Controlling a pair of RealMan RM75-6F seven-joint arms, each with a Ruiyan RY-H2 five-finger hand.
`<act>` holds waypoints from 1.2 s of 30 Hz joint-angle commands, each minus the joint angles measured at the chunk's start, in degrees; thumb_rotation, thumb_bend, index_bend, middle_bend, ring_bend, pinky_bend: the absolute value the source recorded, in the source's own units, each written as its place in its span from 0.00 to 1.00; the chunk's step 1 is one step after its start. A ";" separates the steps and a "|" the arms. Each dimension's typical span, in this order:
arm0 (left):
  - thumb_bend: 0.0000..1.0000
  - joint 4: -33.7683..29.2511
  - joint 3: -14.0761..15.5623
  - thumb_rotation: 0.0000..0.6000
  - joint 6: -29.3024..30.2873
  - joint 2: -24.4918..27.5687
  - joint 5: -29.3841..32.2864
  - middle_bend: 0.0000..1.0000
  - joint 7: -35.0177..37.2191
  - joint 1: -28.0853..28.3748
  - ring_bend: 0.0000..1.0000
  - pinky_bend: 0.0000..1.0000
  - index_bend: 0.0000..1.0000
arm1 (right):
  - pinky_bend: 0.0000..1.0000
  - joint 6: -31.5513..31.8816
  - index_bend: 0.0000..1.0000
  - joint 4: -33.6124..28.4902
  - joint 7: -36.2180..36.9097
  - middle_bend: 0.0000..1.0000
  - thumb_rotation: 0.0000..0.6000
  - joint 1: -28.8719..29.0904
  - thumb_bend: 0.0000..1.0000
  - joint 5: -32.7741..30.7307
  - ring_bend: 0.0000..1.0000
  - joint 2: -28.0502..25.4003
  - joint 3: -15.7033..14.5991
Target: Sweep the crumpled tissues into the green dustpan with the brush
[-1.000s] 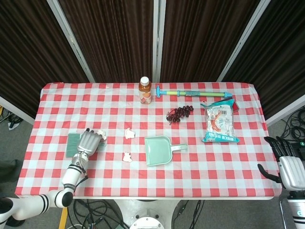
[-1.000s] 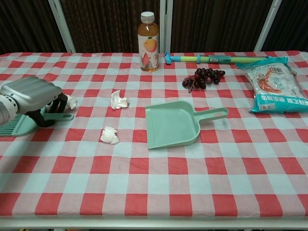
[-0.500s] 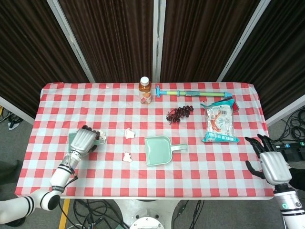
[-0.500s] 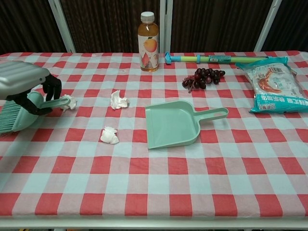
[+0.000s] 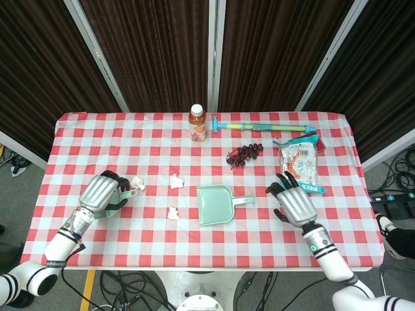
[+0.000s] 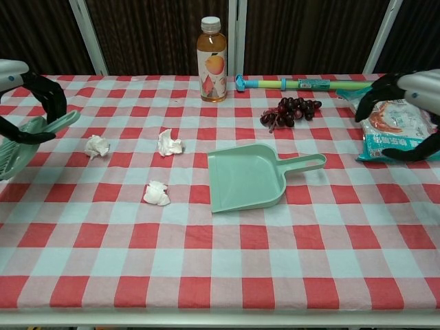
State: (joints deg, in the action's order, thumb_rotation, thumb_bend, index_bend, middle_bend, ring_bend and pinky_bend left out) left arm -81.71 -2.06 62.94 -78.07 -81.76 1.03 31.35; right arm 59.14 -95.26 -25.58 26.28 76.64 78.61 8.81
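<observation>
Still, w/ the left hand (image 6: 24, 96) grasping the brush (image 6: 20, 141) at far left and right hand (image 5: 295, 202) fingers spread empty near the green dustpan (image 6: 247, 177) mid-desk, a hasty sweep could fling the three tissues (image 6: 157, 194) past the unheld pan.

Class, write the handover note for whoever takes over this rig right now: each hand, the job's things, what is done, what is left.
Left hand grips the green plastic brush, raised off the table at the left edge.
Right hand is open, holding nothing, hovering right of the green dustpan.
Three crumpled white tissues lie on the checked cloth, left of the dustpan.
Done: brush picked up.
Left: steady the dustpan, sweep all three tissues in.
</observation>
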 commanded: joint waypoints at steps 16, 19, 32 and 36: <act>0.42 2.20 0.51 1.00 -0.82 -0.45 -1.20 0.55 3.09 -0.71 0.39 0.29 0.52 | 0.04 -2.68 0.39 11.47 -14.76 0.38 1.00 9.95 0.18 -12.65 0.14 16.71 0.93; 0.42 2.34 0.41 1.00 -1.04 -0.48 -1.21 0.55 3.16 -0.64 0.39 0.29 0.52 | 0.04 -2.51 0.41 12.01 -15.67 0.39 1.00 10.59 0.21 -13.07 0.15 17.51 0.58; 0.42 2.55 -0.05 1.00 -1.58 -0.59 -1.08 0.55 3.10 -0.47 0.39 0.29 0.52 | 0.04 -2.37 0.44 14.43 -17.75 0.41 1.00 12.33 0.23 -16.22 0.17 19.33 -0.21; 0.42 2.72 -0.20 1.00 -1.78 -0.66 -1.05 0.55 3.23 -0.36 0.39 0.29 0.52 | 0.04 -2.28 0.44 14.60 -18.07 0.41 1.00 12.85 0.23 -16.72 0.17 19.75 -0.36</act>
State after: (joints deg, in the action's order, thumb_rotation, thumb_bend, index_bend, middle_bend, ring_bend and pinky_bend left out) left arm -78.98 -2.26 61.16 -78.73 -82.81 4.27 30.99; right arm 56.85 -80.67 -43.64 39.12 59.94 98.34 8.47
